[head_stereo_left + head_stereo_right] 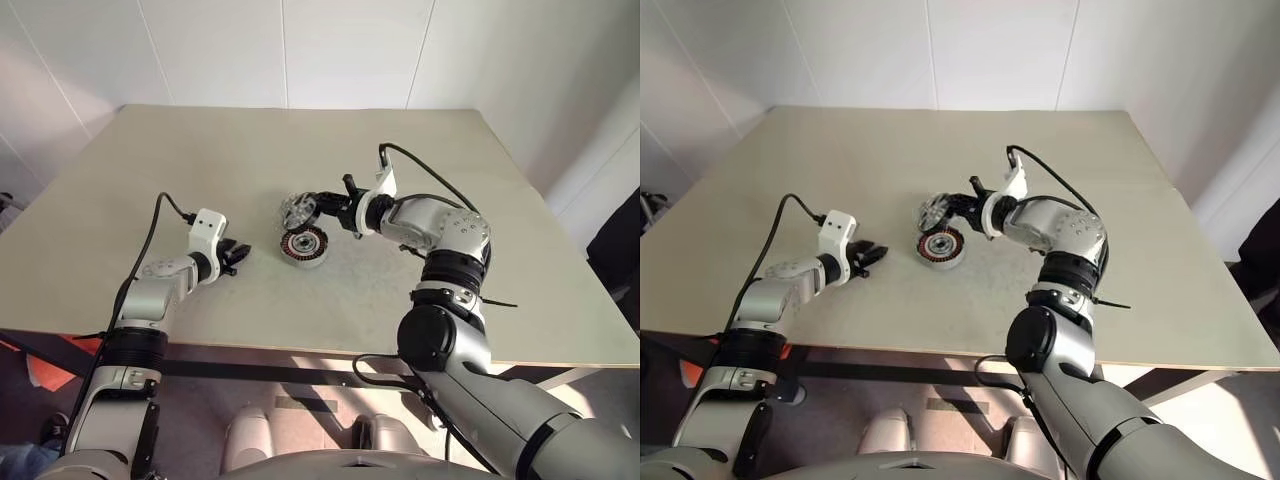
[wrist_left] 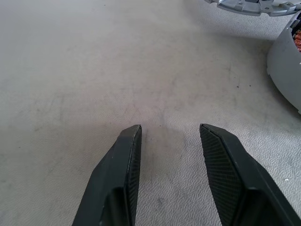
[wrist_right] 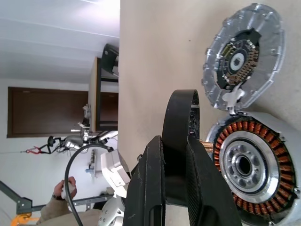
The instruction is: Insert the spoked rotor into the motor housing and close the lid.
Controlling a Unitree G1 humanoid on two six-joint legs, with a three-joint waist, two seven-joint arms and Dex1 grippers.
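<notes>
The motor housing (image 1: 303,245) lies mid-table, its copper coils (image 3: 270,141) ringing a silver hub. Its lid (image 1: 295,210) stands tilted open at the housing's far edge, inner face (image 3: 244,56) showing. My right gripper (image 3: 175,141) is shut on the spoked rotor (image 3: 178,108), a dark ring seen edge-on, held just above the housing's rim on the right-arm side. My left gripper (image 1: 235,255) rests low over the table to the left of the housing, apart from it. Its fingers (image 2: 124,165) are open with nothing between them. The housing's wall (image 2: 284,70) shows beside them.
The beige table (image 1: 200,180) has bare surface all around the housing. Its front edge runs just below my left arm, its right edge beyond my right elbow. A cable (image 1: 430,165) loops off the right wrist. A person's hand (image 3: 61,190) shows in the room's background.
</notes>
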